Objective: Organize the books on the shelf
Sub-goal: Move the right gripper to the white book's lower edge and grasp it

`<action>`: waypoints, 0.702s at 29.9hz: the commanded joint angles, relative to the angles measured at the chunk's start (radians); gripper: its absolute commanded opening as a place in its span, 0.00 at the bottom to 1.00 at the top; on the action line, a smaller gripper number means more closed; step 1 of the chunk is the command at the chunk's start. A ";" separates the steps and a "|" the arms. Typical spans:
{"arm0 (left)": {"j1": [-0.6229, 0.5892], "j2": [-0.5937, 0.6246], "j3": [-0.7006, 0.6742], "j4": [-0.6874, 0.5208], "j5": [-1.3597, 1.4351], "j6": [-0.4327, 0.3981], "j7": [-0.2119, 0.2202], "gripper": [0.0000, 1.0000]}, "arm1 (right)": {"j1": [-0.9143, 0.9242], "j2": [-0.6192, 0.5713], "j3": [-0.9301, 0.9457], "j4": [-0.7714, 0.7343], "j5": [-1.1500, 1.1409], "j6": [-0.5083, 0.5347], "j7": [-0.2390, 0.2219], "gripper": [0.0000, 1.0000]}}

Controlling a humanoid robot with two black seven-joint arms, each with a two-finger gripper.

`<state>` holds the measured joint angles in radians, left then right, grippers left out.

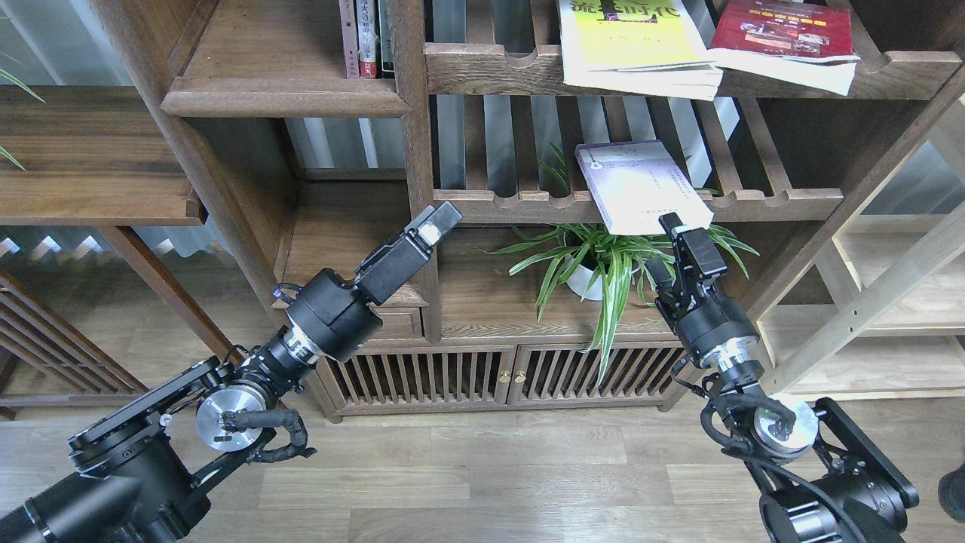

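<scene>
Little readable print from my head camera.
On the yellow-green book (629,38) lying on the upper slatted rack I see large green Chinese characters along its top edge, cut off by the frame and not legible to me. The lavender-white book (641,185), the dark red book (784,30) and the upright spines (366,38) carry print too small to read.

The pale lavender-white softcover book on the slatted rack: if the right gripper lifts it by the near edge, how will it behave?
The pale lavender-white softcover book is thin, so it will probably sag. It overhangs the dark wooden slatted rack, so a pull may tip it onto the green potted plant. The right gripper looks near that edge.
</scene>
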<state>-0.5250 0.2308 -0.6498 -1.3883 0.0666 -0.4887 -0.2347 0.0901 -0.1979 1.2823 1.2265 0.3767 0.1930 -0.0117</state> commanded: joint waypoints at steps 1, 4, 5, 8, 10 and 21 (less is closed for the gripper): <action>0.000 -0.001 0.004 0.000 0.025 0.000 0.000 1.00 | 0.029 0.023 -0.001 -0.024 0.010 -0.017 -0.001 0.94; 0.000 -0.001 0.006 0.000 0.050 0.000 0.000 1.00 | 0.062 0.047 -0.001 -0.068 0.014 -0.018 -0.001 0.92; 0.000 -0.001 0.006 0.000 0.067 0.000 0.002 1.00 | 0.075 0.051 0.000 -0.088 0.014 -0.020 -0.001 0.92; 0.000 -0.002 0.006 0.000 0.105 0.000 0.000 1.00 | 0.112 0.063 -0.001 -0.123 0.030 -0.041 -0.001 0.90; 0.000 -0.007 0.006 0.000 0.114 0.000 0.000 1.00 | 0.131 0.072 0.002 -0.137 0.042 -0.063 -0.001 0.89; 0.014 -0.008 0.006 0.003 0.114 0.000 0.000 1.00 | 0.224 0.078 0.014 -0.260 0.077 -0.086 -0.002 0.76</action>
<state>-0.5124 0.2224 -0.6436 -1.3860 0.1810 -0.4887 -0.2347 0.2931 -0.1198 1.2938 1.0016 0.4529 0.1076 -0.0138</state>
